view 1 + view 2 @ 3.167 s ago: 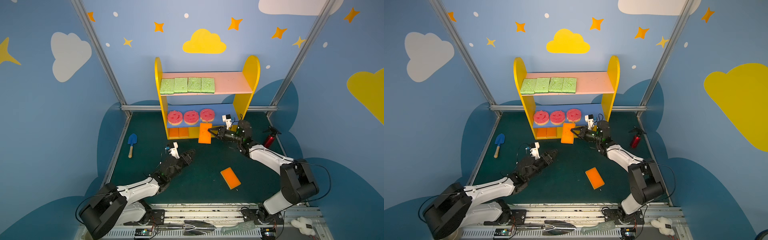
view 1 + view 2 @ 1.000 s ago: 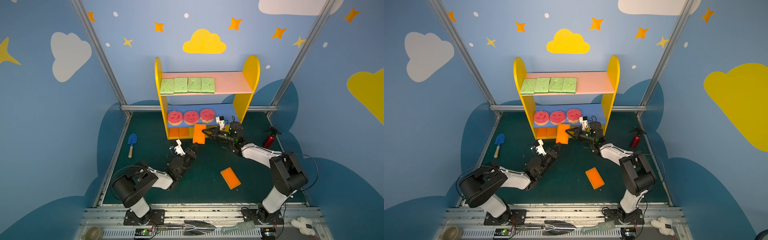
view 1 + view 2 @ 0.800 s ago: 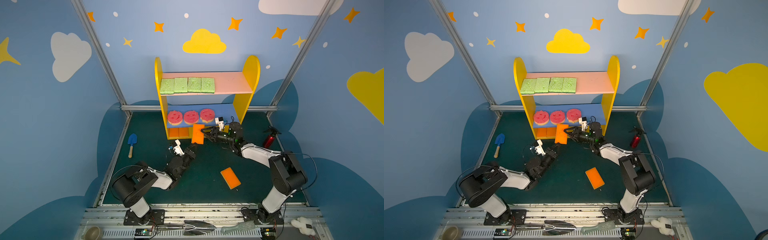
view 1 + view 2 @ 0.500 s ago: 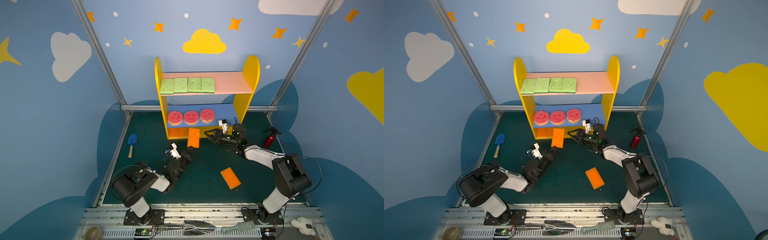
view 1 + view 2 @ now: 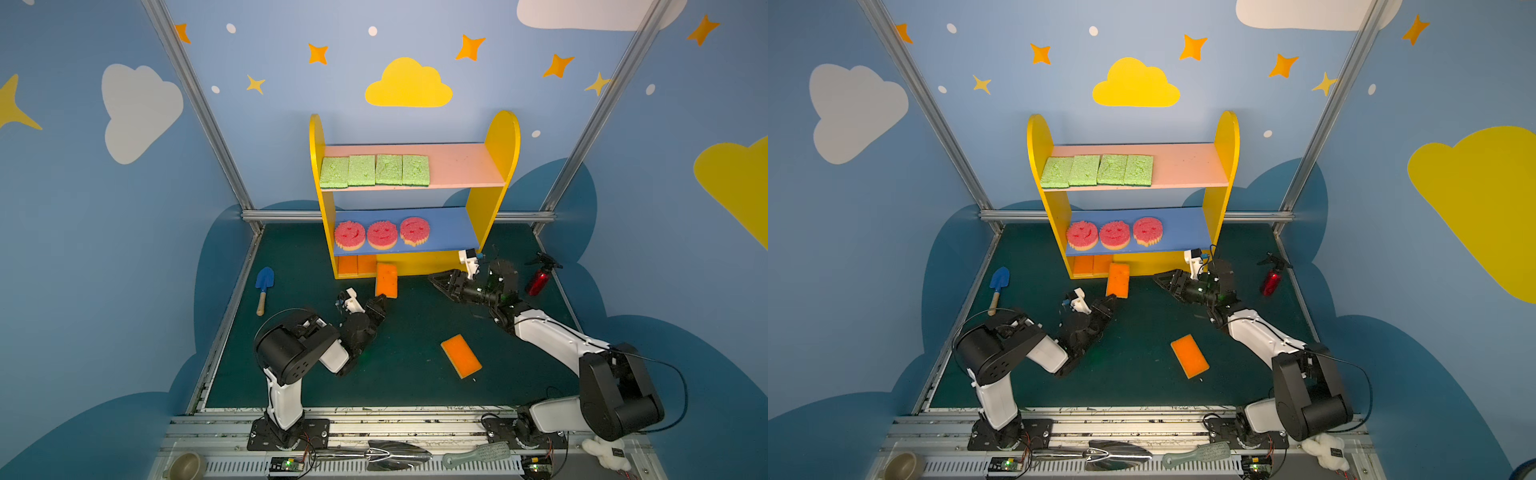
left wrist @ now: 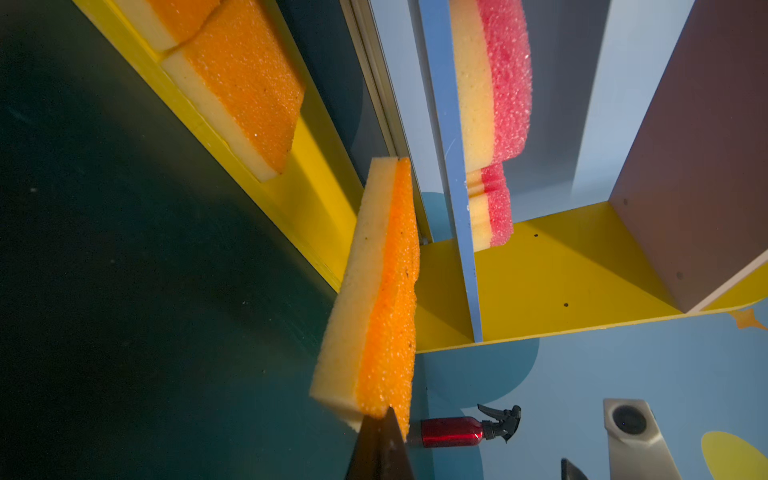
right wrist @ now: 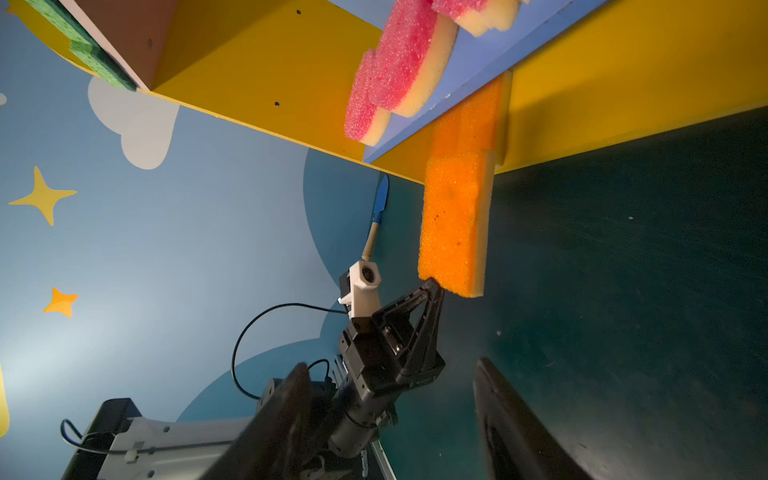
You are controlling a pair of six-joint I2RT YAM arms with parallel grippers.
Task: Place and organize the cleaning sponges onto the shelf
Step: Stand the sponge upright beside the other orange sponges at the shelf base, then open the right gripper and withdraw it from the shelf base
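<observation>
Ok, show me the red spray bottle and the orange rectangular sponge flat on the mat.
red spray bottle (image 5: 537,281), in a top view, its body.
orange rectangular sponge (image 5: 461,356), in a top view, orange face.

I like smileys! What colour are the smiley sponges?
Pink-red smiley sponges, best in a top view.

The shelf (image 5: 503,137) had yellow sides, a pink top board (image 5: 461,164) and a blue middle board (image 5: 451,228). The porous sponges (image 5: 374,170) were light green, the smiley-faced sponges (image 5: 382,235) pink-red, and the rectangular sponges (image 5: 386,280) orange over yellow.
</observation>
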